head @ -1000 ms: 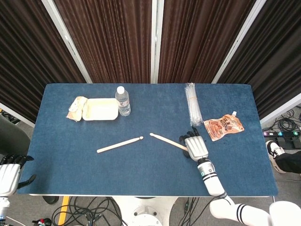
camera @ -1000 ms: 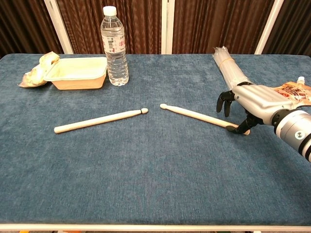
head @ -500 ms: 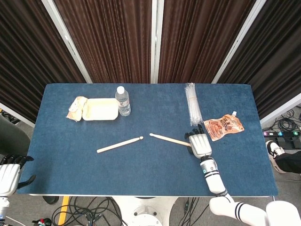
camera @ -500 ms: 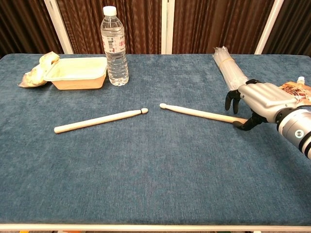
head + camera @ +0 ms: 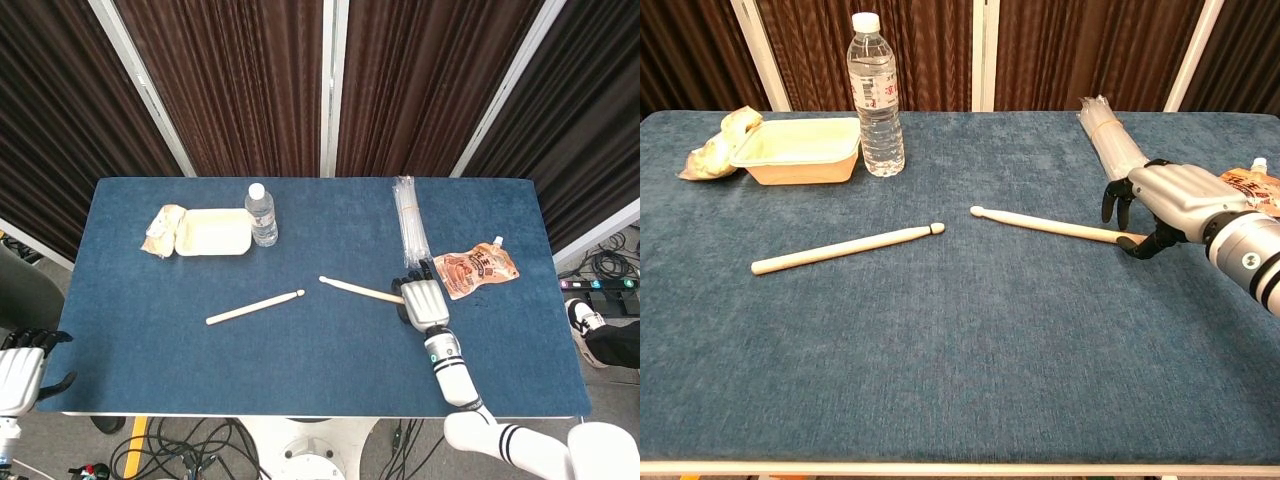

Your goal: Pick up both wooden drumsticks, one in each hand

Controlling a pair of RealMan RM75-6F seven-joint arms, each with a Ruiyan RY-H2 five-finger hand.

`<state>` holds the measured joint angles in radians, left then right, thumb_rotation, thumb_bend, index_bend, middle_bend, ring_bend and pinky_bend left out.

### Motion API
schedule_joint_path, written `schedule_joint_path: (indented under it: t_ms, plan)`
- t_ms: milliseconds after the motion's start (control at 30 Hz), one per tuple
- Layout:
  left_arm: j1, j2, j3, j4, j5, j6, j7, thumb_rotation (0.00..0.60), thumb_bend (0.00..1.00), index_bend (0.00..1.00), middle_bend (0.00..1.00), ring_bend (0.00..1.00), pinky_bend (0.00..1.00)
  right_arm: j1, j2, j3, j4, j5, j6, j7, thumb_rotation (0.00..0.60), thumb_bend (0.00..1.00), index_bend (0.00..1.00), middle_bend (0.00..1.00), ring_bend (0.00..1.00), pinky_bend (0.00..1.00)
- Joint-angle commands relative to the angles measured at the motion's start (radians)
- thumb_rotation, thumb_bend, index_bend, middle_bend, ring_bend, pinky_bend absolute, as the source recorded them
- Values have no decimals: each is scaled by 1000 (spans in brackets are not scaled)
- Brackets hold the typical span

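Observation:
Two wooden drumsticks lie on the blue table. The left drumstick [image 5: 255,307] [image 5: 845,248] rests alone at centre left, with no hand near it. The butt end of the right drumstick [image 5: 358,290] [image 5: 1040,224] is under my right hand [image 5: 422,303] [image 5: 1170,200], which is still closing its fingers and thumb around it; its tip points left, toward the table's centre. My left hand [image 5: 20,365] hangs off the table's near left corner, fingers apart, holding nothing; the chest view does not show it.
A water bottle [image 5: 262,214] [image 5: 876,95] stands at the back beside a cream tray [image 5: 213,232] [image 5: 800,165] and a wrapped snack [image 5: 162,230] [image 5: 720,140]. A bundle of clear straws [image 5: 408,220] [image 5: 1110,140] and an orange pouch [image 5: 477,270] [image 5: 1245,185] lie near my right hand.
My right hand has moved back toward the straws, and the right drumstick's butt end swung with it, so the stick now lies flatter across the table. The left drumstick and left hand stayed put.

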<state>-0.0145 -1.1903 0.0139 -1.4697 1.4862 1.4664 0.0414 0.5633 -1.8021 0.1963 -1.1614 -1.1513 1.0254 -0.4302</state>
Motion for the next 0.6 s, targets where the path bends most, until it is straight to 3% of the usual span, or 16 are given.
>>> schedule_joint_path:
  t_ms: [33, 600]
  plan:
    - [0, -1, 2, 5, 0, -3, -4, 600, 180, 362, 348, 238, 189, 11, -8, 6, 9, 9, -11, -7, 600, 317, 419, 453, 227, 0]
    - [-10, 7, 3, 0, -7, -28, 2, 600, 180, 362, 348, 238, 189, 21, -31, -7, 41, 19, -1, -41, 600, 318, 447, 494, 268, 0]
